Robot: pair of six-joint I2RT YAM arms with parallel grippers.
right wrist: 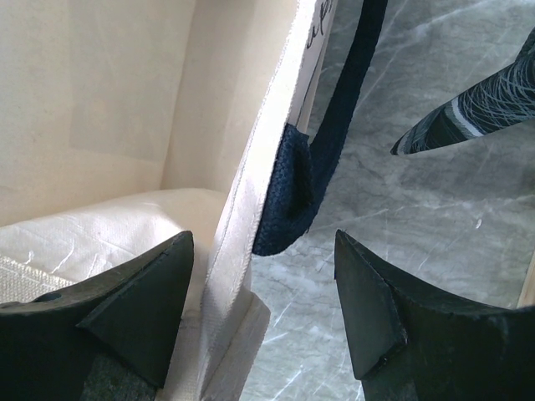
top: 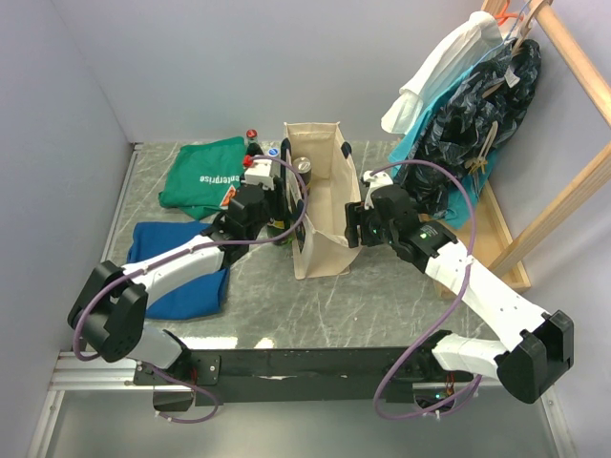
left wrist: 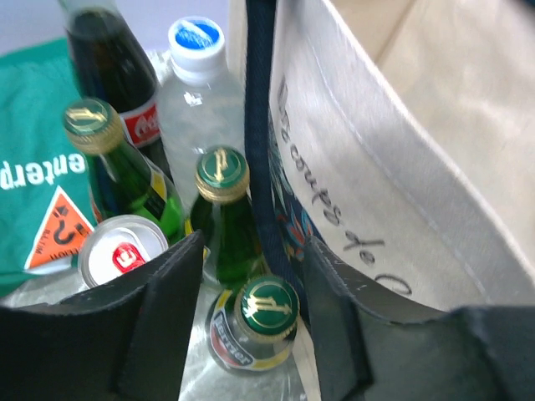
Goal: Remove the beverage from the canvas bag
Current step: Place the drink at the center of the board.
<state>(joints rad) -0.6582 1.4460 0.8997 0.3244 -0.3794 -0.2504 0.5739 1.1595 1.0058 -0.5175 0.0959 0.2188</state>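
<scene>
Standing on marbled table (top: 401, 296), canvas bag (top: 325, 219) (upright), pale walls (top: 286, 57) bkgd

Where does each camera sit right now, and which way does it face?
Top external: above and behind the bases, looking down on the table; both arms show, flanking the canvas bag.
Left wrist: on the left claw, looking down at bottles beside the bag's outer wall; both fingers show.
Right wrist: on the right claw, straddling the bag's rim; both fingers show.
Shared: all see the bag.
</scene>
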